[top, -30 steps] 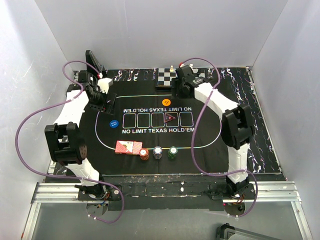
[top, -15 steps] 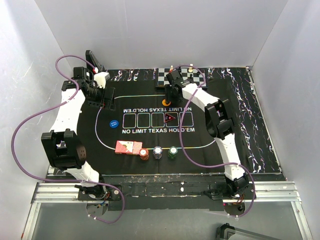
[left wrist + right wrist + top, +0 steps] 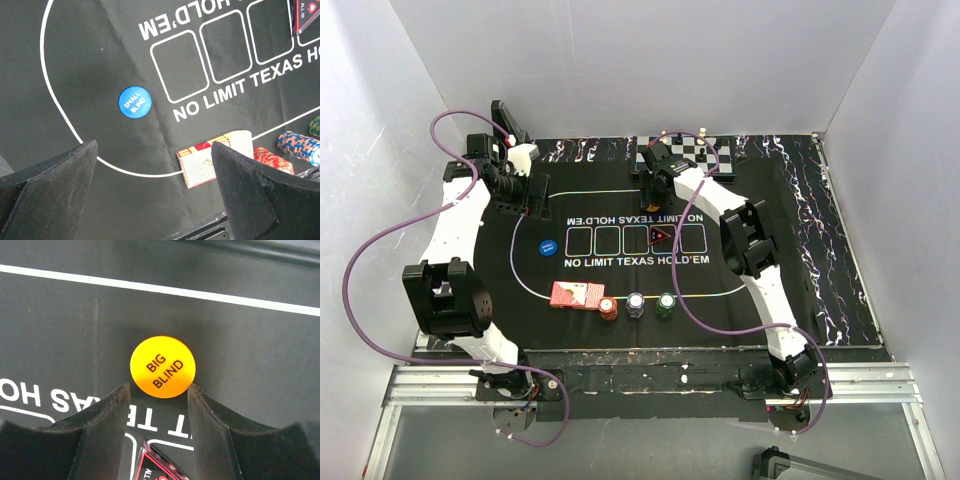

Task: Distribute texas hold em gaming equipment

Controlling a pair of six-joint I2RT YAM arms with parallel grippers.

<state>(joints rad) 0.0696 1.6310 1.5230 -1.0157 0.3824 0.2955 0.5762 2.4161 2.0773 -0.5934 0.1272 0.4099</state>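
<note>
evidently the blinds were being dealt with. the right tool (image 3: 159,386) was set low over the far side of the black mat (image 3: 535,275), its jaws drawn in to a middling gap about the orange "big blind" chip (image 3: 162,366), which lay flat just inside the white oval line. the fingertips (image 3: 105,420) were seen at the chip's near flanks, but whether it was pinched or merely bracketed could not be told.

the left tool (image 3: 154,146) was held spread wide and empty above the mat's left end. the blue "small blind" chip (image 3: 134,102) lay free on the mat beneath it, apart from both fingers.

the dark red triangular marker (image 3: 661,236) was found on one of the card boxes in the mat's middle. the playing cards (image 3: 578,294) lay in a pack on the near line. just beside them to the right a red stack (image 3: 608,308), a white stack (image 3: 636,304) and a green stack (image 3: 666,303) were lined up. none of these was touched by either tool. the chessboard (image 3: 685,153) stood at the far edge of the desk (image 3: 820,260).

the step in hand was judged to be the handling of the big blind chip. if it was being set down, a widening of the jaws and a straight lift would be called for, so that the chip is not dragged. if it was being taken up, a firmer closure low at the rim would be needed, since so thin a disc could slip out. the cards and stacks were judged not yet shared out.
</note>
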